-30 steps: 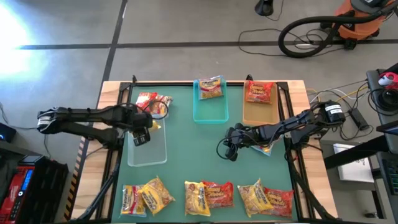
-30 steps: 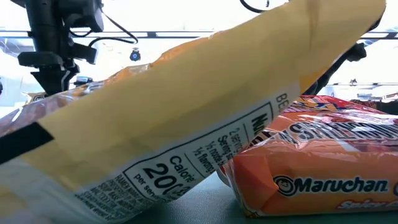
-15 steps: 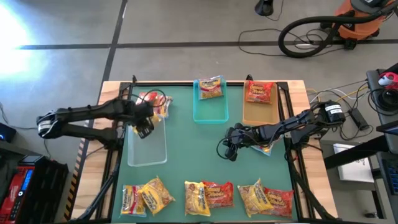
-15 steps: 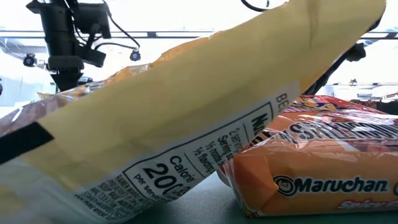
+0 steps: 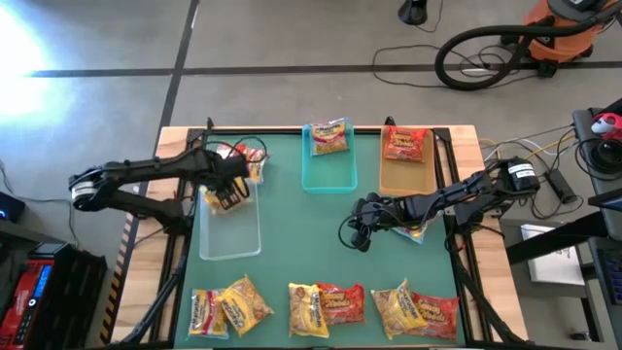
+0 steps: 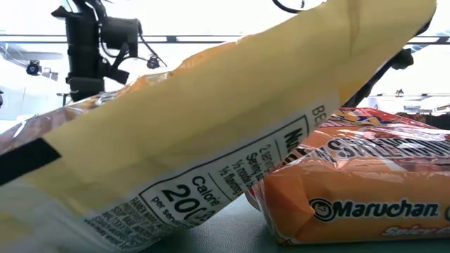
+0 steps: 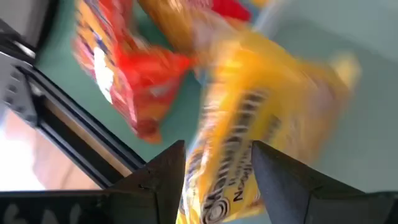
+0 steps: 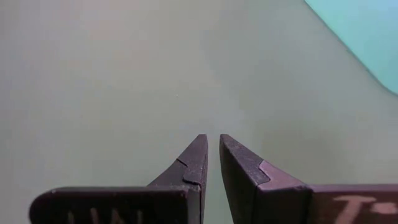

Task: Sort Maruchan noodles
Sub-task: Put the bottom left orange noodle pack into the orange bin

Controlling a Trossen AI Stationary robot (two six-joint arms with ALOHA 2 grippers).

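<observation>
Your left gripper [image 5: 231, 197] hangs over the clear tray's [image 5: 231, 238] far end, fingers spread around a yellow noodle packet [image 7: 249, 124]; your right gripper's [image 5: 356, 236] fingers are pressed together mid-tabletop.

Both arms are dark, slender, jointed, with looping black cables; the right claw [image 8: 211, 163] has tapered dark fingers bearing what may be faint lettering.

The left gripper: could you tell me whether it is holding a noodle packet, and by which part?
A yellow packet lies between the left gripper's parted fingers, at one end; whether it is gripped cannot be told.
</observation>
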